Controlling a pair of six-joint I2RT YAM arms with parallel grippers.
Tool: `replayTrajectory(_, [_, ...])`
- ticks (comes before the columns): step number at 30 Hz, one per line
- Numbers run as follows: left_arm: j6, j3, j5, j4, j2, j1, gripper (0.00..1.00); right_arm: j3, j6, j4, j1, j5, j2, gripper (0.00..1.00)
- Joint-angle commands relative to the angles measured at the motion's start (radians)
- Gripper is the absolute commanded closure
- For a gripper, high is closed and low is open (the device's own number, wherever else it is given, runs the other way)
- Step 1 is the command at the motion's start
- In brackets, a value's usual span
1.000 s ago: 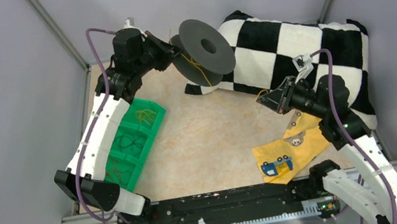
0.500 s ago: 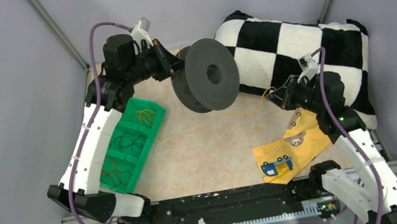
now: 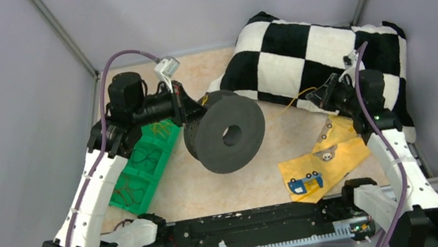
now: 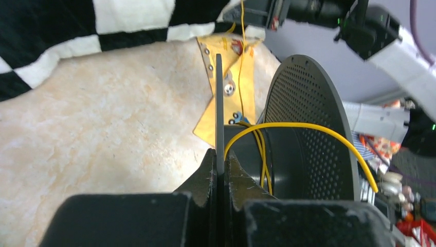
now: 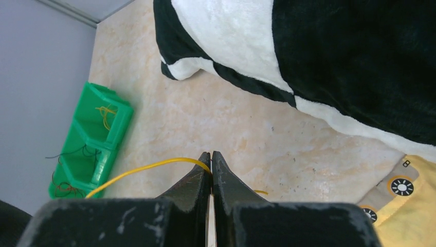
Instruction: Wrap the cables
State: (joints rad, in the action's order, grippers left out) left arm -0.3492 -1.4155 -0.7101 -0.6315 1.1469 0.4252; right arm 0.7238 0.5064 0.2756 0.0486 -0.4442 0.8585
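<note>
Winding step: my left fingers [image 4: 204, 177] are clamped on the spool [image 3: 230, 136] flange, my right fingers [image 5: 191, 184] pinch the yellow wire [image 5: 149, 167]; next, I judge, a taut turn round the hub.

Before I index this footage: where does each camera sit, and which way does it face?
Top external: above and behind the robot, looking down at the table; left arm and right arm show.
Left wrist: looks along the left gripper, shut on the spool.
Right wrist: looks along the right gripper, pinching the yellow wire, toward the green bin.
Shared: every view shows the pillow.
</note>
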Motion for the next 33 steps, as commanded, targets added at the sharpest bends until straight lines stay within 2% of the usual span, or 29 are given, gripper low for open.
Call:
replayTrajectory(1, [0.174,0.088,-0.168,0.087,-0.088,-0.002,1.0,0.075,-0.001,-0.057,0.004,-0.017,0.02,1.0])
replayTrajectory(8, [0.37,0.196,-0.214,-0.045,-0.138,0.009,1.0,0.149,-0.014,-0.033,0.004,0.016,0.031,1.0])
replayTrajectory(13, [0.392,0.241,-0.135,-0.056,-0.124,0.057,1.0,0.217,0.021,-0.037,0.004,-0.004,0.028,1.0])
replayTrajectory(16, [0.396,0.253,-0.051,-0.053,-0.072,0.154,1.0,0.249,0.069,-0.084,-0.001,-0.048,0.029,1.0])
replayTrajectory(20, [0.397,0.238,0.119,-0.05,0.024,0.302,1.0,0.323,0.063,-0.055,-0.024,-0.021,0.072,1.0])
replayTrajectory(24, [0.39,0.223,0.162,-0.045,0.113,0.338,1.0,0.386,0.032,-0.014,-0.109,0.036,0.12,1.0])
replayTrajectory(27, [0.354,0.221,0.256,-0.008,0.154,0.345,1.0,0.409,0.027,-0.016,-0.183,0.037,0.135,1.0])
replayTrajectory(33, [0.226,0.169,0.35,0.083,0.249,0.365,1.0,0.423,0.022,-0.016,-0.356,0.093,0.135,1.0])
